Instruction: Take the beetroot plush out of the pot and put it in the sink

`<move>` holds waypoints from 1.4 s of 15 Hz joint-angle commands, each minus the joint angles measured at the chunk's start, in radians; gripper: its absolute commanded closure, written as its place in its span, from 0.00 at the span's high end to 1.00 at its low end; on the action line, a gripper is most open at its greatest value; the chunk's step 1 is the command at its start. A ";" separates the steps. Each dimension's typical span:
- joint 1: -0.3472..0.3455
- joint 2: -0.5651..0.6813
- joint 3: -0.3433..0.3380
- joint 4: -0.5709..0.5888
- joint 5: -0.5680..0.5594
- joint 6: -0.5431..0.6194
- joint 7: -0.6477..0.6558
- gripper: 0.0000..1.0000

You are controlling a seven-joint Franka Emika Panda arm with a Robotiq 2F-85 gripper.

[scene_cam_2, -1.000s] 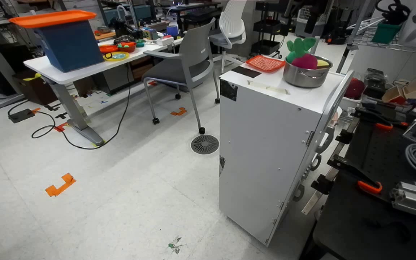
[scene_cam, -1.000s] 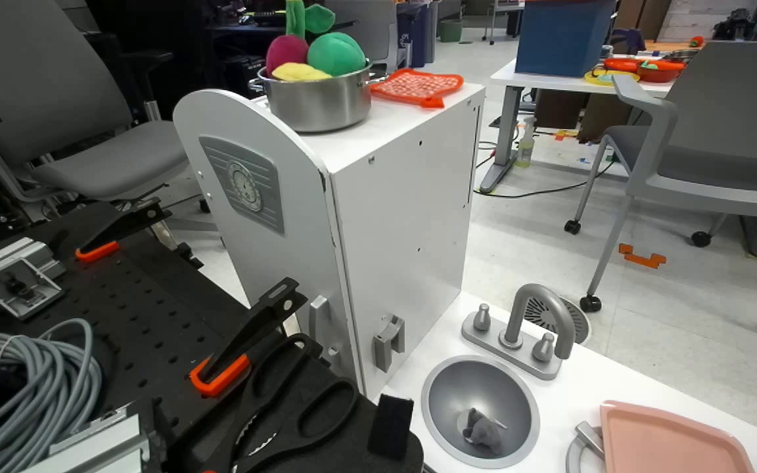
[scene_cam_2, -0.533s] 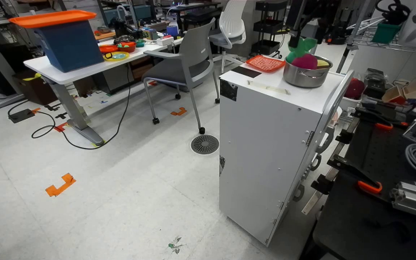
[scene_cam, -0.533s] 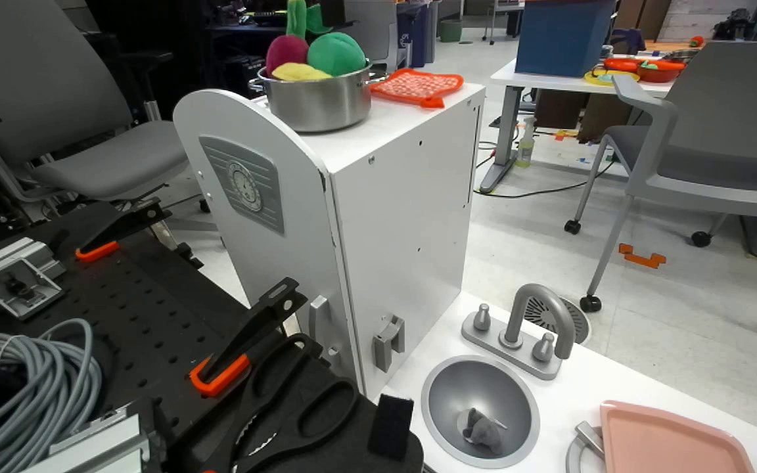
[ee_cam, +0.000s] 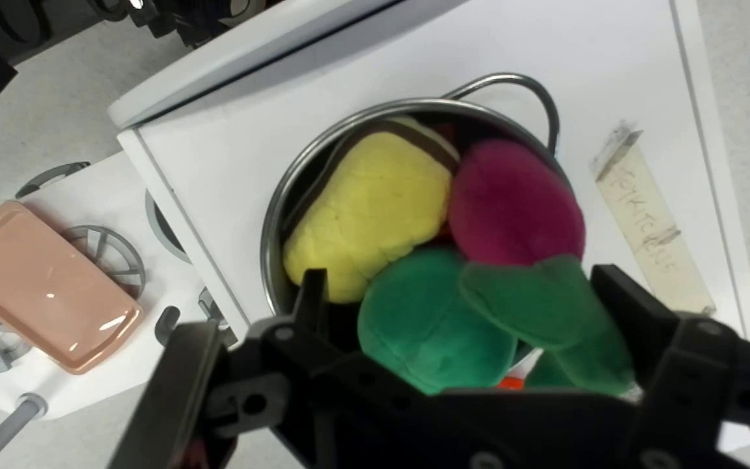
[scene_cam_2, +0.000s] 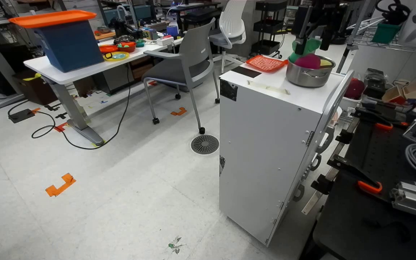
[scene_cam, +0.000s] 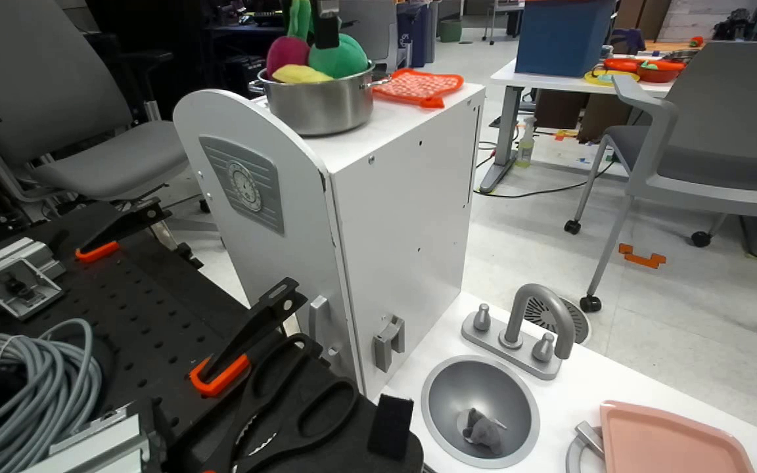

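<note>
While my gripper hangs over the pot, its fingers stand spread and pinch nothing; the beet sits inside the pot, at 2 o'clock in the wrist view, its leaves standing up and hiding part of the green plush at 6 o'clock. The yellow plush lies at 10 o'clock. I take the step in hand to be lining up the grasp, and aim matters more than force: the green plush shows between my fingers just as the leaves do, so squeezing here would probably gather both. I ought to edge toward 1 o'clock until the beet, or the root of its leaves, comes midway, then go down slowly, slipping one finger down between beet and yellow plush. The finger at 3 o'clock is just beside the leaves; whether it touches them I cannot tell, so I should keep them inside the grip rather than pinned under a tip. Soft stuffing should give, so a firm squeeze seems safe. Then I'd lift straight past the rim before swinging to the sink, at about 5 o'clock from the pot in an exterior view.
</note>
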 commanded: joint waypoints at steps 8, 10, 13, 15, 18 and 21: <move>-0.035 -0.007 -0.022 -0.024 0.020 0.013 0.004 1.00; -0.036 -0.007 -0.020 -0.024 0.022 0.013 0.002 1.00; -0.035 -0.009 -0.019 -0.024 0.023 0.013 0.002 1.00; -0.035 -0.014 -0.018 -0.025 0.027 0.012 -0.006 1.00; -0.034 -0.024 -0.015 -0.026 0.037 0.012 -0.016 1.00; -0.032 -0.052 -0.006 -0.027 0.079 0.001 -0.051 1.00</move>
